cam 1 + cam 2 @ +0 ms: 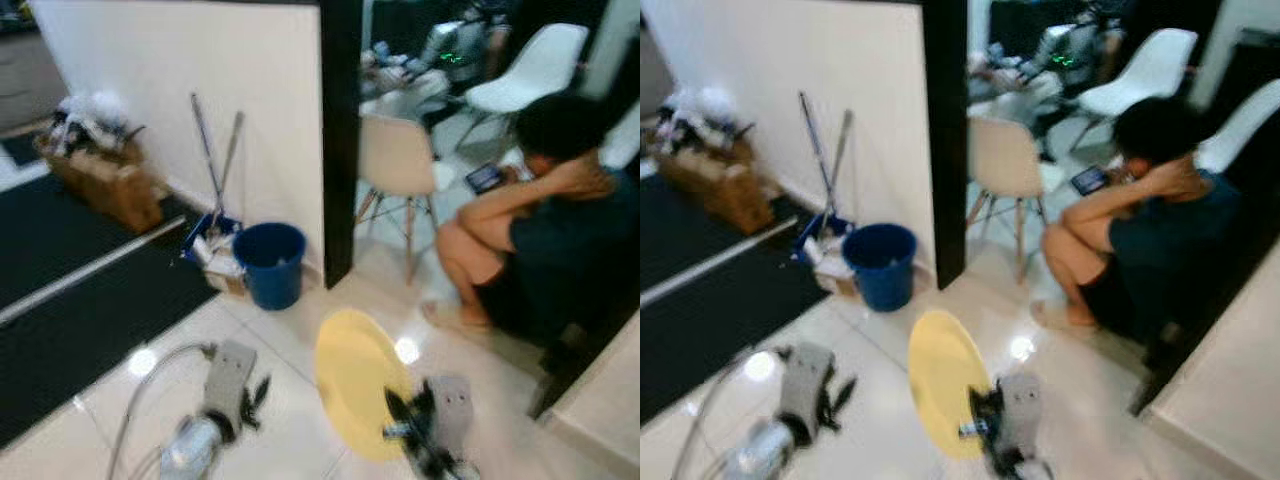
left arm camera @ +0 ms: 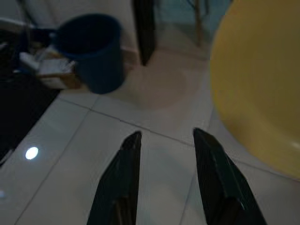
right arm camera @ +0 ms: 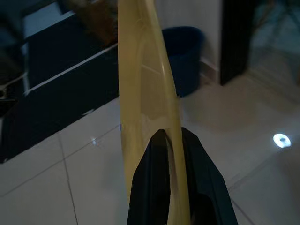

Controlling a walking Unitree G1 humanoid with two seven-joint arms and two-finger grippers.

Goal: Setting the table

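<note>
Right gripper [image 1: 405,428] pinches yellow plate [image 1: 352,380] on edge; left gripper [image 2: 165,140] spread, holding nothing.

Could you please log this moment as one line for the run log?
right tool: shut on yellow plate rim | left tool: open, holding nothing | ahead: blue bucket, crouching person

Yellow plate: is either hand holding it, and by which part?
Yes. The right hand holds the yellow plate by its rim, one finger on each face, plate edge-on. The left hand is open and holds nothing.
</note>
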